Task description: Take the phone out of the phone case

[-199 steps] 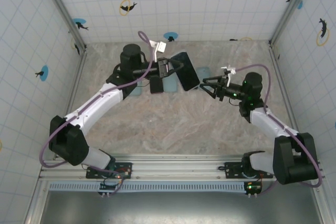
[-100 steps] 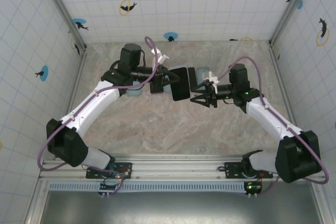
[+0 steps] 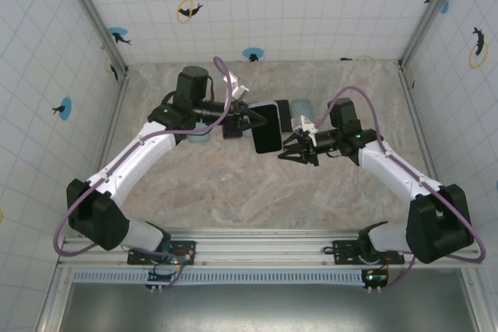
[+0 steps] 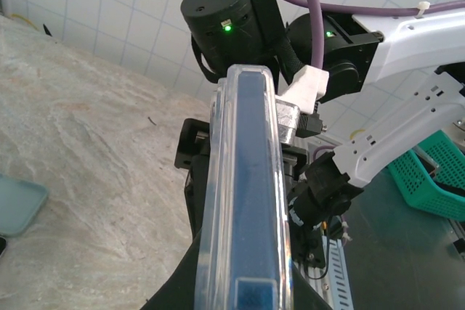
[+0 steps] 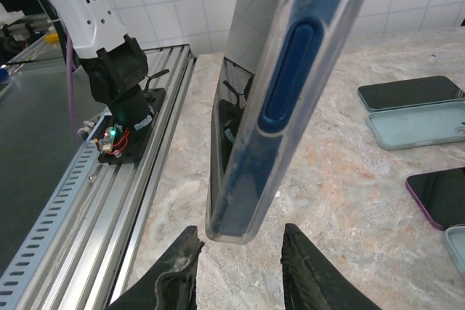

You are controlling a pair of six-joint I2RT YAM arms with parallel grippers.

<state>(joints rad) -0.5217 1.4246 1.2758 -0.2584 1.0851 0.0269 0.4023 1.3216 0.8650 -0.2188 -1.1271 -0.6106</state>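
Phone (image 4: 254,179) is not yet out of its clear case (image 4: 216,201): left jaws clamp it, right jaws gape wide either side of its corner.

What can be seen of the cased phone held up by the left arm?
The phone has a black screen and blue edge and sits in a clear plastic case. It is held in the air, edge-on to both wrist cameras, clamped by the left gripper. The open right gripper straddles its free end, apparently without touching.

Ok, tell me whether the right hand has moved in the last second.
Yes. The right hand shifted left, away from the right rear post, up to the cased phone.
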